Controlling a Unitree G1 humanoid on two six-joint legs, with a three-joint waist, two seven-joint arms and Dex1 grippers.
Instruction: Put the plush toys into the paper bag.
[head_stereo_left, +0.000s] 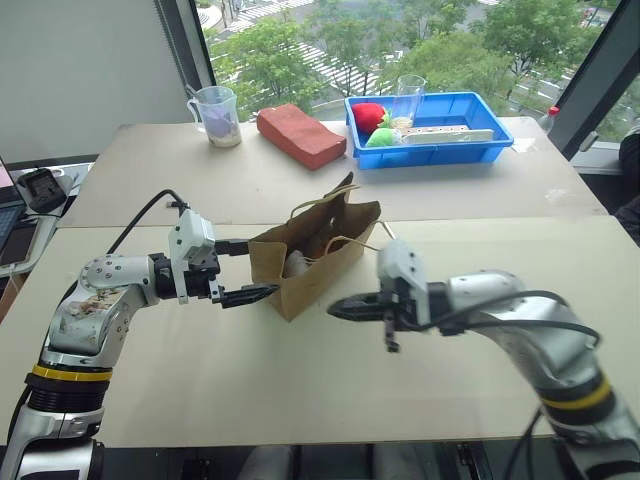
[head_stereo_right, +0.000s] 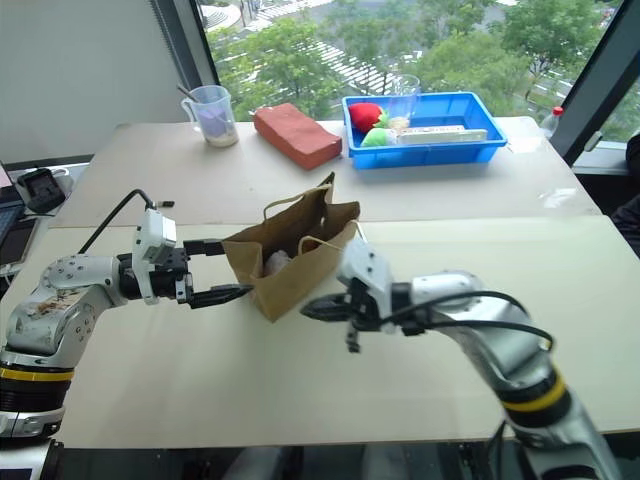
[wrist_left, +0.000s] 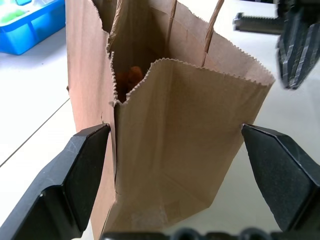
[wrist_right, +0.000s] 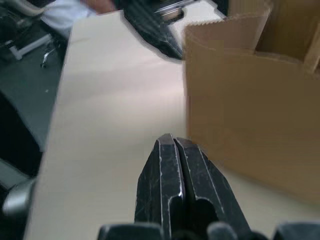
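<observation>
The left gripper (head_stereo_left: 236, 270), left of centre in the head view, stands with its two fingers spread wide on either side of the near end of the paper bag (head_stereo_left: 315, 255); in the left wrist view the black pads flank the bag's narrow side, close to the paper, though whether they actually press it cannot be told. The right gripper (head_stereo_left: 345, 307), just right of centre, has its fingers pressed together with nothing between them, and hangs beside the bag's long side, near it but apart.

The bag stands upright and open at the middle of the table (head_stereo_left: 300, 400). Inside it, a pale rounded shape shows through the mouth in the head view, likely the white plush toy (head_stereo_left: 297, 263), and the left wrist view catches a patch of fuzzy reddish-brown (wrist_left: 129, 79) deep in the opening, probably the brown plush toy.

Judged from this, both toys are already in the bag but the task is not yet at its end. The next move calls for bringing both grippers in from either side to take hold of the light bag.

No brand, label or readable writing appears on the bag or anywhere else.
</observation>
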